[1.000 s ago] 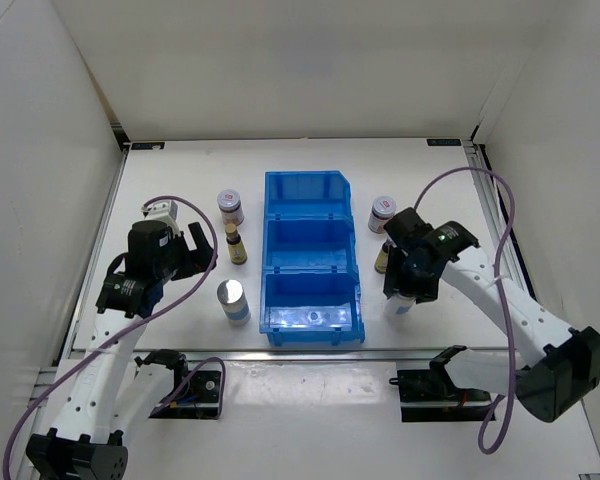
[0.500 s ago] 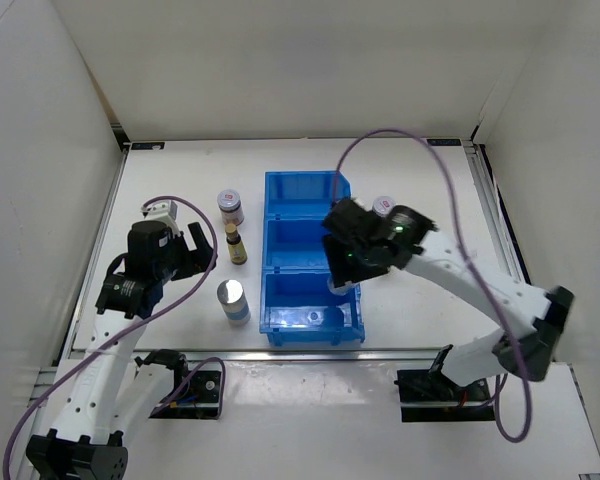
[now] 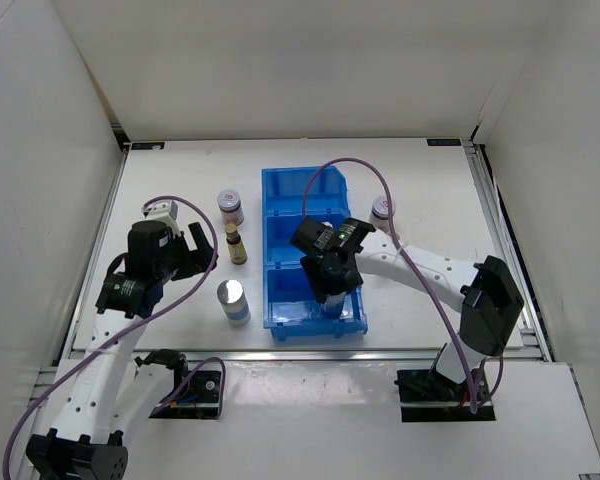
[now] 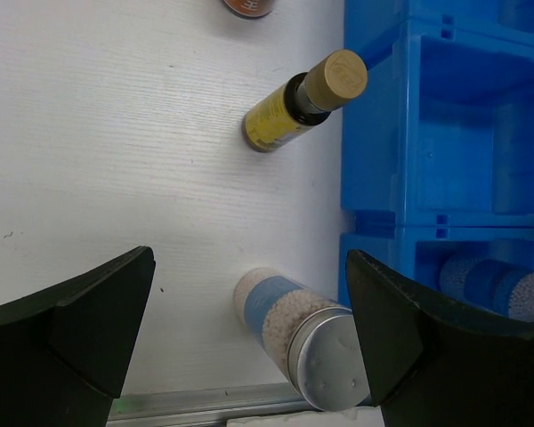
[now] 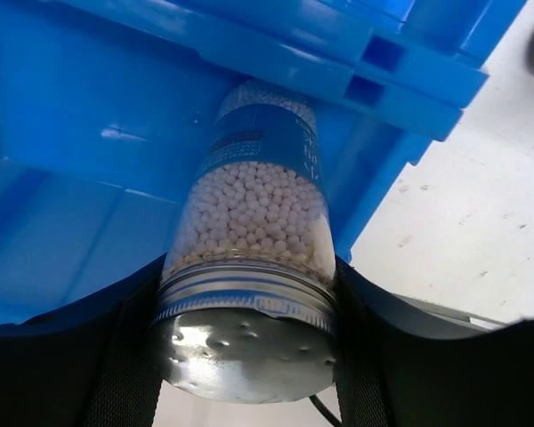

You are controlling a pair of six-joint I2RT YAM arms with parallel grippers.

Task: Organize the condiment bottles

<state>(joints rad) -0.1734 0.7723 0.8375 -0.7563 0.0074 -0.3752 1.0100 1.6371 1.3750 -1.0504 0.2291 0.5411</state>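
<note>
Silver-lidded shaker tight in right hand, now down inside near compartment of blue bin; left hand wide, unmoved.

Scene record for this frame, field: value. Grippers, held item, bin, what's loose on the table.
right gripper: shut on held shaker
held shaker location: inside nearest compartment of blue bin
left gripper: open, empty, over table left of bin
left of bin: left jar, amber bottle, loose shaker, all upright
right of bin: right jar
other compartments: no bottles seen; middle partly hidden by right arm
</note>
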